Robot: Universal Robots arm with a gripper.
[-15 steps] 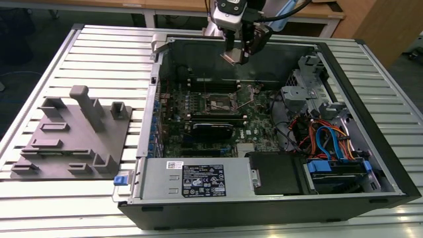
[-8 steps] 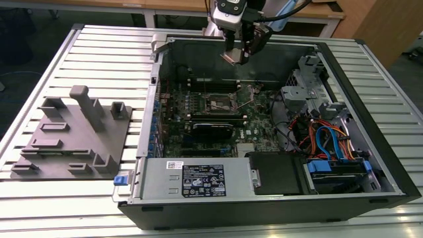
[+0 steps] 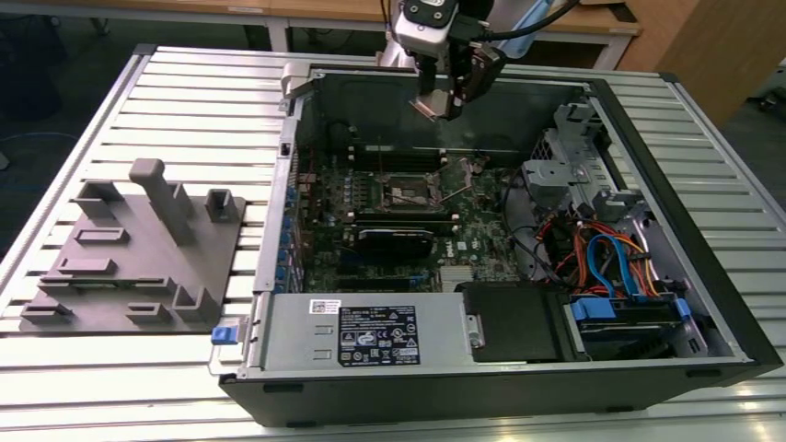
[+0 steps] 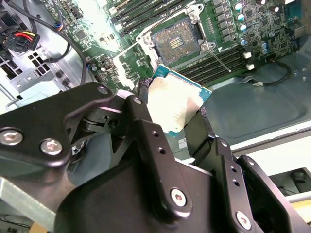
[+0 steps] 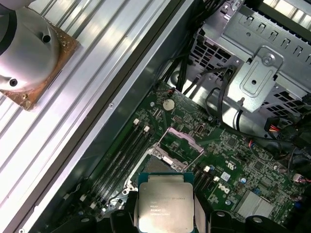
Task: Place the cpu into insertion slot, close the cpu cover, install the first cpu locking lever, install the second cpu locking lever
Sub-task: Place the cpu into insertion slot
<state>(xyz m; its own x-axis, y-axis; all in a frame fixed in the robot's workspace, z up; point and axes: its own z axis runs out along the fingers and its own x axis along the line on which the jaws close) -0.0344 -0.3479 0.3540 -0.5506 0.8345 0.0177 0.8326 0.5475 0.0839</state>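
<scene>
One cpu clamped in the gripper, up over the open case.
The gripper's two fingers are clenched on opposite edges of the single cpu, its silver top showing in the first wrist view. The chip hangs well above the board, apart from the one slot. That slot's dark pin field lies bare, the one cover is tipped up beside it, and two thin levers stick out from its rim.

The silver-topped cpu is being held tilted, clear of the uncovered insertion slot; the cpu cover is being seen swung open beside it.
</scene>
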